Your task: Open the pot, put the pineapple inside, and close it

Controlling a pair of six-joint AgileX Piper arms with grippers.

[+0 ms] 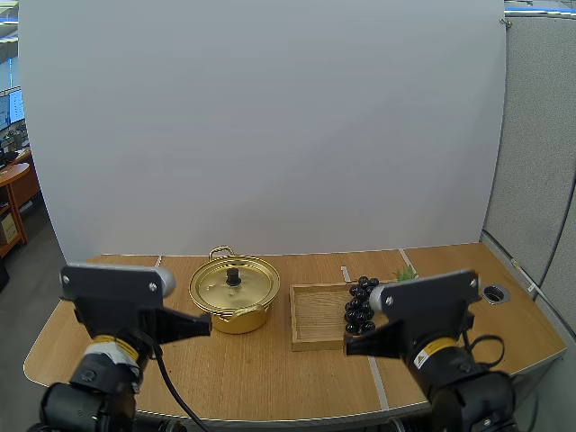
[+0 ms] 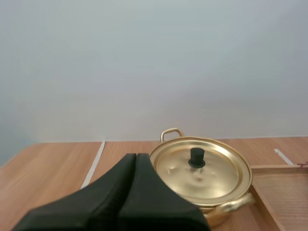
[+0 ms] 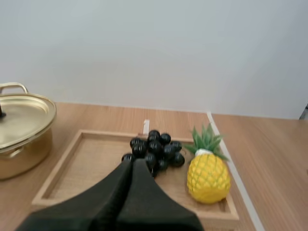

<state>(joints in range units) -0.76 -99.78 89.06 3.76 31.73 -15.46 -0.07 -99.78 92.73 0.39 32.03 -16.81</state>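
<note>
Looking down from the high view, the lidded pot (image 1: 236, 308) sits just ahead of the left gripper (image 1: 203, 324) and slightly to its inner side. The wooden tray (image 1: 315, 337) lies ahead of the right gripper (image 1: 353, 347). The left arm is plainly nearer to the lid (image 1: 236, 290). The right arm is nearer to the pineapple (image 1: 407, 273), whose green leaves peep out beyond the grapes (image 1: 360, 304).

In the left wrist view, the left gripper's fingers (image 2: 120, 192) lie pressed together as one dark wedge, holding nothing. The lid is seated flat on the pot, and its black knob (image 2: 196, 157) stands upright ahead of the tip, a little to its right. Opening likely calls for these fingers to part and close around the knob.

In the right wrist view, the right gripper's fingers are likewise together and empty. The grapes lie straight ahead of the tip inside the tray. The pineapple is ahead and to the tip's right, just beside the grapes, near the tray's right rim. It seems upright, crown uppermost, so its long axis runs roughly vertical. The pot stands well off to this gripper's left
</note>
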